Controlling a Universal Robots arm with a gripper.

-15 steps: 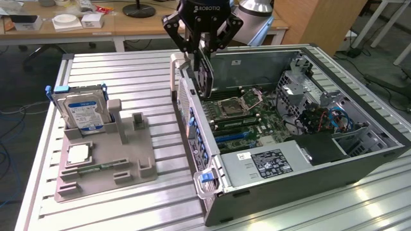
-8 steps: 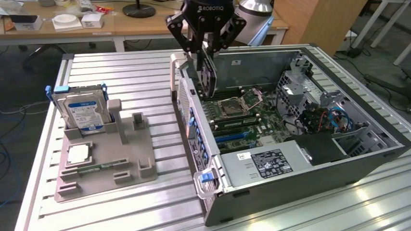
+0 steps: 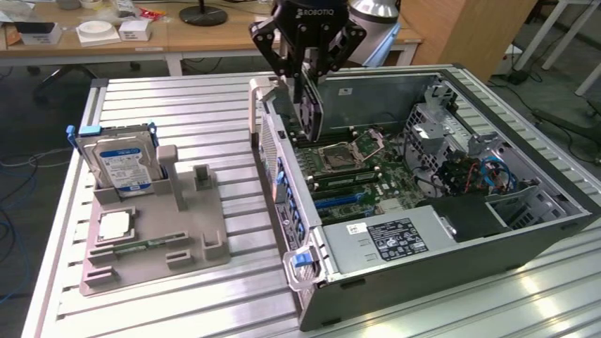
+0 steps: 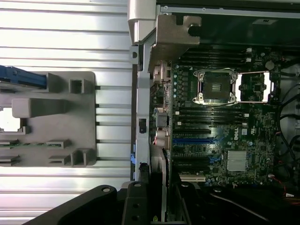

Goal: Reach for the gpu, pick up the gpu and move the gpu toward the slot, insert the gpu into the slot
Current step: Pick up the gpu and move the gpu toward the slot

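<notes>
One gpu upright over the open case.

- The gpu is a thin, dark, flat card, hanging on edge with its long side running downward.
- Its top edge is pinched in the gripper, and its lower end is clear of the board.
- It hangs inside the open computer case, close along the case wall on the exterior view's left.
- The slot is a long blue strip on the motherboard, bare, lying below the card and nearer the exterior camera.
</notes>
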